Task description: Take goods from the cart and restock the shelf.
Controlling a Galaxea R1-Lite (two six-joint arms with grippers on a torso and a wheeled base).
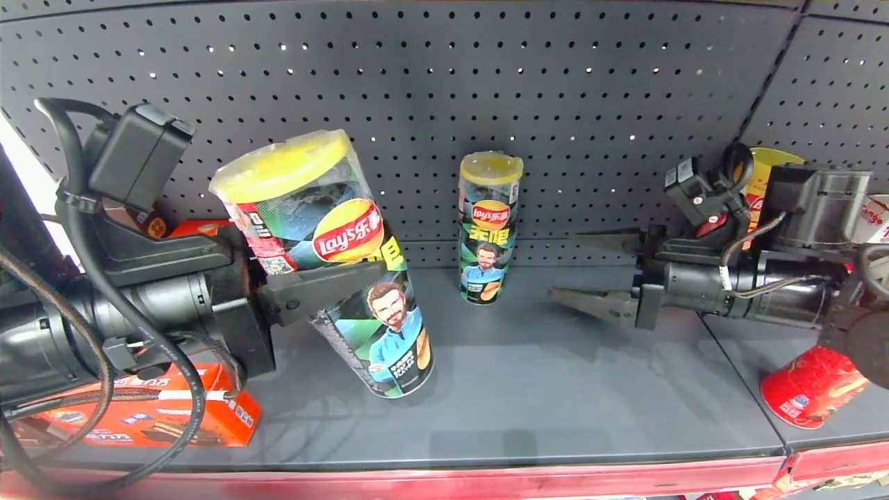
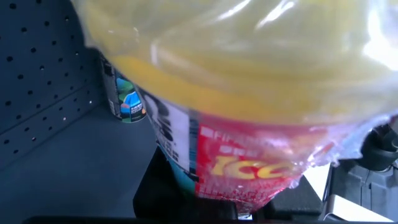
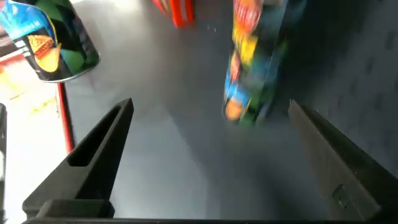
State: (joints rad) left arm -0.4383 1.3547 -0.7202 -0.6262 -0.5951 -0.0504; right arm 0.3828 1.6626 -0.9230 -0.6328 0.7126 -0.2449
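Note:
A tall chips can (image 1: 333,257) with a yellow lid leans over the grey shelf (image 1: 555,389), top tipped left, base low near the shelf board. My left gripper (image 1: 347,281) is shut on its middle; the wrist view looks onto its lid (image 2: 249,62). A second, matching can (image 1: 489,229) stands upright near the pegboard, also seen as the small can (image 2: 127,99) and the blurred can (image 3: 252,62). My right gripper (image 1: 566,267) hovers open to the right of that can, apart from it, fingers (image 3: 93,162) spread with nothing between them.
An orange box (image 1: 160,417) lies at the shelf's front left under my left arm. A red can (image 1: 809,396) stands upright at the front right, and a yellow-lidded tub (image 1: 767,173) stands behind my right arm. The pegboard (image 1: 444,83) closes the back.

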